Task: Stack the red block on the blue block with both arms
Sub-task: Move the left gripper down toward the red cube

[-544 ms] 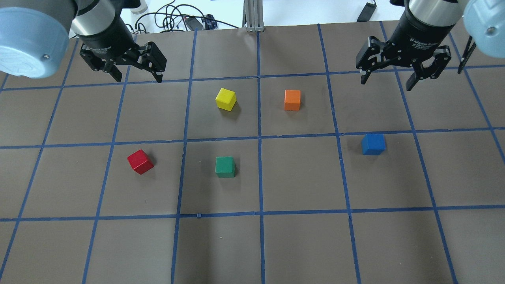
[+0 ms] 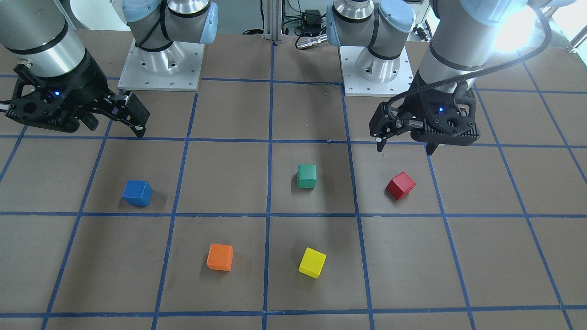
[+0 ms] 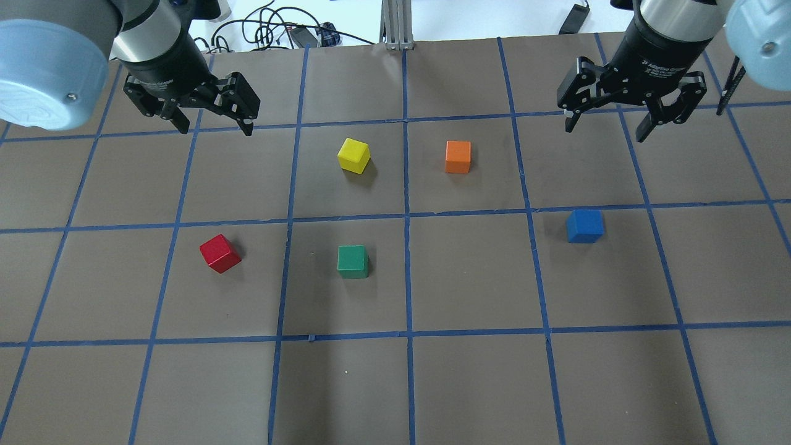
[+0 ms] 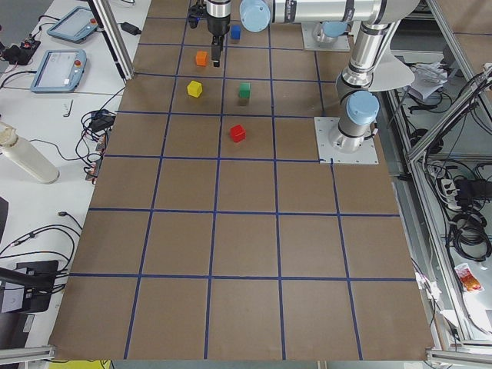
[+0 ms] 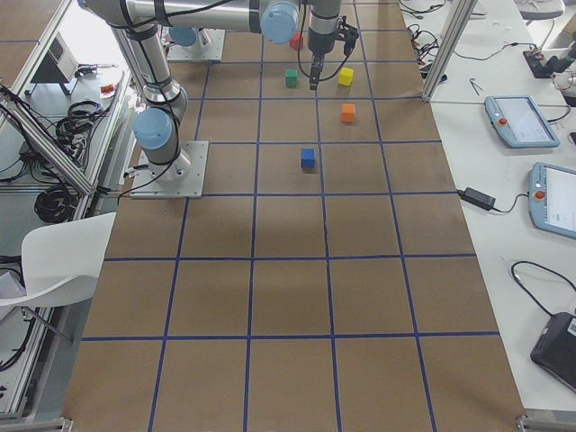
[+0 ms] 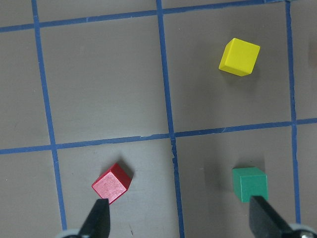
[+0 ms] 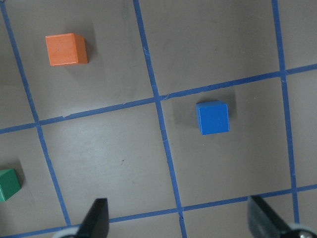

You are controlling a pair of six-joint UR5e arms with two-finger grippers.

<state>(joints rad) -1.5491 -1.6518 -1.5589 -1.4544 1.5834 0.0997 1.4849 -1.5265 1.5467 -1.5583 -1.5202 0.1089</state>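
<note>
The red block point(image 3: 220, 253) lies on the table's left half, turned at an angle; it also shows in the front view point(image 2: 400, 185) and the left wrist view point(image 6: 112, 183). The blue block point(image 3: 584, 225) lies on the right half and also shows in the front view point(image 2: 137, 193) and the right wrist view point(image 7: 213, 118). My left gripper point(image 3: 216, 128) is open and empty, raised above the table beyond the red block. My right gripper point(image 3: 604, 133) is open and empty, raised beyond the blue block.
A yellow block point(image 3: 354, 155), an orange block point(image 3: 458, 156) and a green block point(image 3: 352, 261) lie between the red and blue blocks. Blue tape lines grid the brown table. Cables lie past the far edge point(image 3: 278, 31).
My left gripper has shifted slightly and looks a little lower. The right gripper and all the blocks have not visibly moved.
</note>
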